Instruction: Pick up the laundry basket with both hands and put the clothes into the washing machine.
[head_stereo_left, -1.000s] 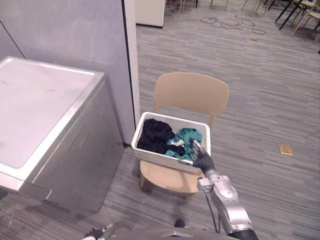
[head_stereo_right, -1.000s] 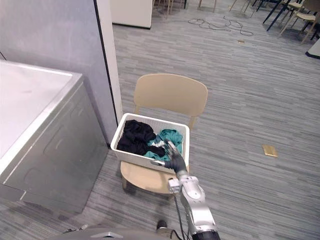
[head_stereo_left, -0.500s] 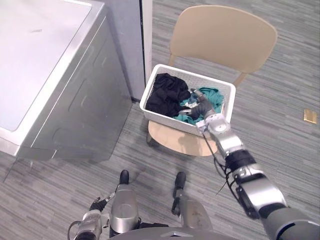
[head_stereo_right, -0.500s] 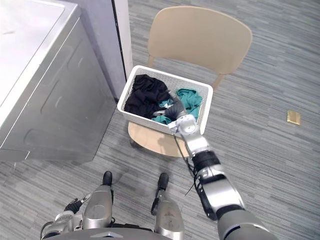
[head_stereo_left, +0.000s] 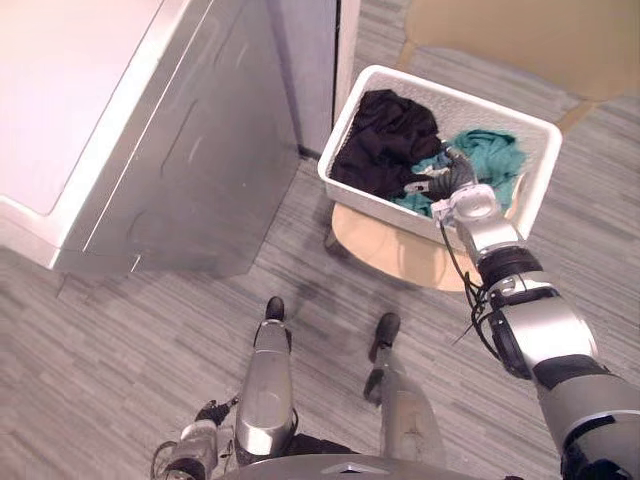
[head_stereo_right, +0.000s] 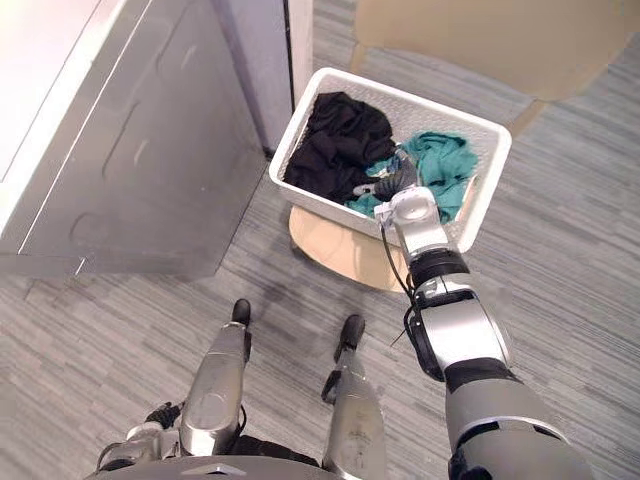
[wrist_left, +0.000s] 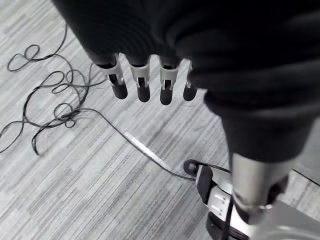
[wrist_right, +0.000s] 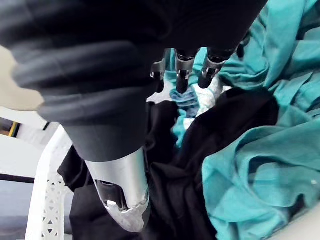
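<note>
A white laundry basket (head_stereo_left: 470, 98) rests on a tan chair (head_stereo_left: 395, 248). Inside it lie black clothes (head_stereo_left: 385, 135) and teal clothes (head_stereo_left: 492, 155). My right hand (head_stereo_left: 452, 183) is inside the basket, over the spot where the black and teal cloth meet. In the right wrist view its fingers (wrist_right: 183, 75) reach out straight towards the teal cloth (wrist_right: 260, 165) with nothing held. My left hand (head_stereo_left: 190, 458) hangs low at my side, and its fingers (wrist_left: 142, 82) are relaxed above the floor. The washing machine (head_stereo_left: 190, 170) stands to the left of the chair.
A grey wall panel (head_stereo_left: 310, 60) stands between the washing machine and the chair. The machine's flat top (head_stereo_left: 70, 90) looks closed. Grey plank floor (head_stereo_left: 120, 330) stretches in front of the machine. Loose black cables (wrist_left: 45, 100) lie on the floor under my left hand.
The camera has tilted down and moved closer, so basket and machine sit higher in view. My right hand has pushed farther into the basket over the clothes.
</note>
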